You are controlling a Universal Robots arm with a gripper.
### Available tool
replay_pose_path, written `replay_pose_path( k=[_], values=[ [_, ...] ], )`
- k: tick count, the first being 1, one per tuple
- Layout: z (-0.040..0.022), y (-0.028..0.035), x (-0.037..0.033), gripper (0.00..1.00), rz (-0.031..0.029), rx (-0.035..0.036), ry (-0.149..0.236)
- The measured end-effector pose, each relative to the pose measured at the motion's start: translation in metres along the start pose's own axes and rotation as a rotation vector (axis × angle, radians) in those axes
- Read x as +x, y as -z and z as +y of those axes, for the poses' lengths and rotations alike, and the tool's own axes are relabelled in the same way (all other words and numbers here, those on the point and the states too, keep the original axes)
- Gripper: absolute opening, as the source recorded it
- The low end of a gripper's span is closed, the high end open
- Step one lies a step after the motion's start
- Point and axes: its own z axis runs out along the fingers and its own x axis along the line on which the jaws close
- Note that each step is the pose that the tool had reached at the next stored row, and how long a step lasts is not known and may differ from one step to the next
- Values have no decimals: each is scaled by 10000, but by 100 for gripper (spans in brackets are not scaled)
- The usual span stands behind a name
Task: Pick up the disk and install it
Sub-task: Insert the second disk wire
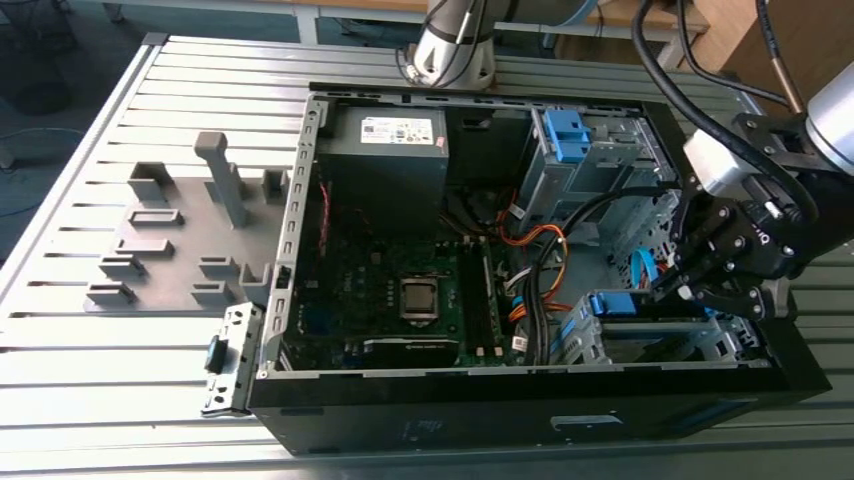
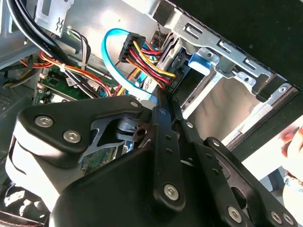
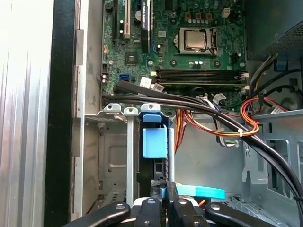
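The disk (image 1: 625, 304), with its bright blue carrier, stands on edge in the metal drive cage (image 1: 667, 340) at the case's front corner, on the exterior view's right. In the first wrist view the disk's blue carrier end (image 3: 155, 141) sits between the cage rails. My gripper (image 1: 671, 290) hangs just over that cage. Its black fingers are shut together, and the gripper (image 3: 164, 185) has its tips at the disk's near end. In the second wrist view the gripper (image 2: 159, 101) points at the blue carrier tab (image 2: 201, 61) and a power plug (image 2: 135, 47).
The open black computer case (image 1: 534, 410) holds a motherboard (image 1: 400, 290), a power supply (image 1: 387, 150) and an upper cage with a blue latch (image 1: 567, 135). Orange and black cables (image 3: 222, 118) and a light-blue cable (image 3: 203, 191) run close by. A grey fixture plate (image 1: 174, 240) lies beside the case. A hand (image 2: 293, 142) shows outside the case.
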Motion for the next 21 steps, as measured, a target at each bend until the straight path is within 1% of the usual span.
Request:
replay_pose_path(
  k=[4, 5, 6, 7, 8, 10, 11, 12, 14, 15, 19, 20, 21],
  values=[
    [-1, -1, 0, 16, -1, 0, 1],
    [-3, -14, -2, 17, -33, 2, 6],
    [-3, -14, -1, 17, -27, 0, 6],
    [-3, -9, -1, 24, -16, -1, 5],
    [-2, -2, 0, 24, -2, 0, 3],
    [-1, 2, 0, 24, 1, 0, 1],
    [2, 26, -1, 24, 0, 0, 1],
    [6, 65, -3, 24, -10, 0, 1],
    [15, 158, -7, 24, -9, 1, 2],
    [17, 186, -8, 24, -9, 1, 2],
    [17, 185, -8, 24, -13, 0, 2],
    [17, 184, -8, 22, -11, 0, 2],
    [17, 180, -8, 16, -13, 1, 2]
  ],
)
